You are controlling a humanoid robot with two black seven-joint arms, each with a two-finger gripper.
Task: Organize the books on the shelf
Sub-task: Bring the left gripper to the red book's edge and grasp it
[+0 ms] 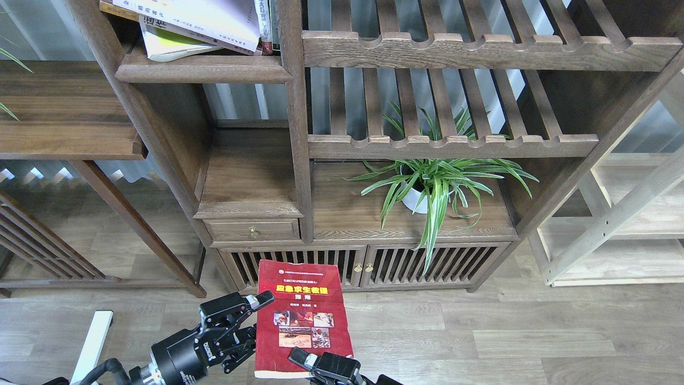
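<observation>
The red book [302,315], with small photos on its cover, is held up in front of the bookcase at the bottom centre. My right gripper [305,362] is shut on its lower edge, with one finger lying on the cover. My left gripper [252,327] is around the book's left edge, its upper fingertip [264,299] in front of the cover. On the shelf [203,69] at the upper left, a pale lavender-white book [214,18] leans over a yellow-green one [171,47]. A maroon book stands upright beside them.
Below the shelf is an open bay above a plank with a brass-knobbed drawer [254,231]. A potted spider plant [433,184] stands in the middle bay under slatted racks [454,145]. A dark side table [64,123] is at left, and a pale wooden rack [620,224] at right.
</observation>
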